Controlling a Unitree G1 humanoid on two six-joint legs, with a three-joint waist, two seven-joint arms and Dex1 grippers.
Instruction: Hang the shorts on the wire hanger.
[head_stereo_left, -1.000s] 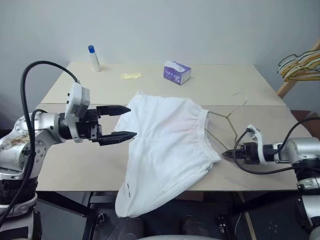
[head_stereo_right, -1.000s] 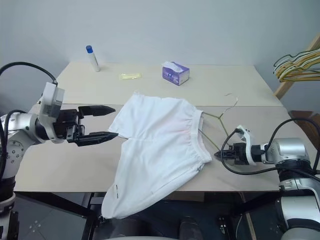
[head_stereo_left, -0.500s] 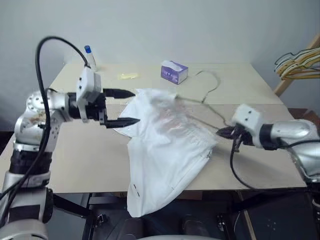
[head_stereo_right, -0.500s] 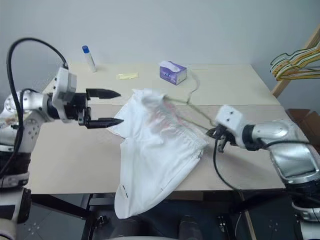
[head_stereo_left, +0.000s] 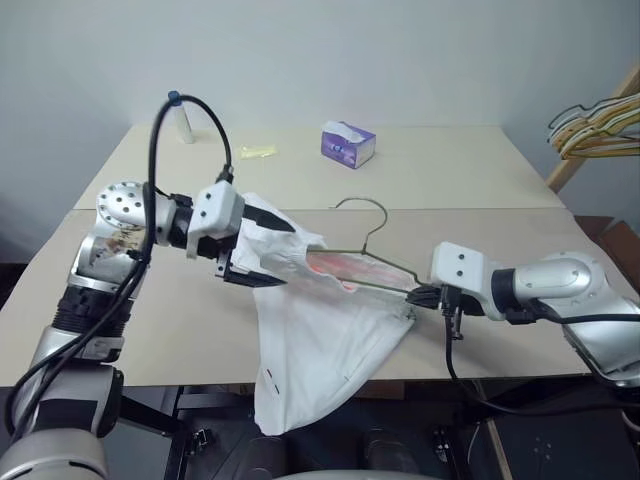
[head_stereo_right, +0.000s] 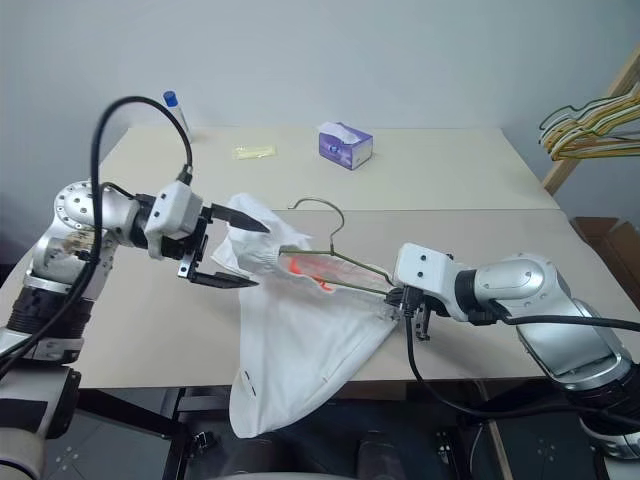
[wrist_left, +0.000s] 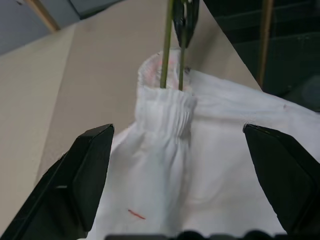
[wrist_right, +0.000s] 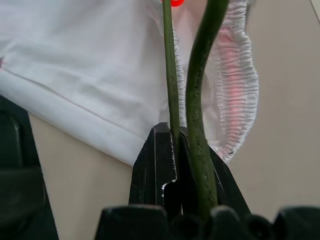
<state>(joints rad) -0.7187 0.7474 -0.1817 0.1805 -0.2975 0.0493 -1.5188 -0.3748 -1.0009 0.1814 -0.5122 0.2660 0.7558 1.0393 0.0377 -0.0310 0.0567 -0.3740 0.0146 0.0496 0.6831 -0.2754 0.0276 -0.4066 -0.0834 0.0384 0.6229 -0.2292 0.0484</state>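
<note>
We pinched the wire hanger (head_stereo_left: 362, 258) in our right gripper (head_stereo_left: 424, 295), lifted over the desk inside the shorts (head_stereo_left: 320, 330), while our left gripper (head_stereo_left: 268, 255) gaped to seize the waistband.

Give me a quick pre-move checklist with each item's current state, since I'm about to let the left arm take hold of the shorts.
1. Right end effector shut on the wire hanger: ok.
2. Hanger threaded through the waistband of the shorts: ok.
3. Left end effector open, fingers either side of the cloth: ok.
4. Shorts fully on the hanger: not ok, one leg hangs over the table edge.
5. Hook free of cloth: ok.
6. Tissue box and bottle clear of both arms: ok.
</note>
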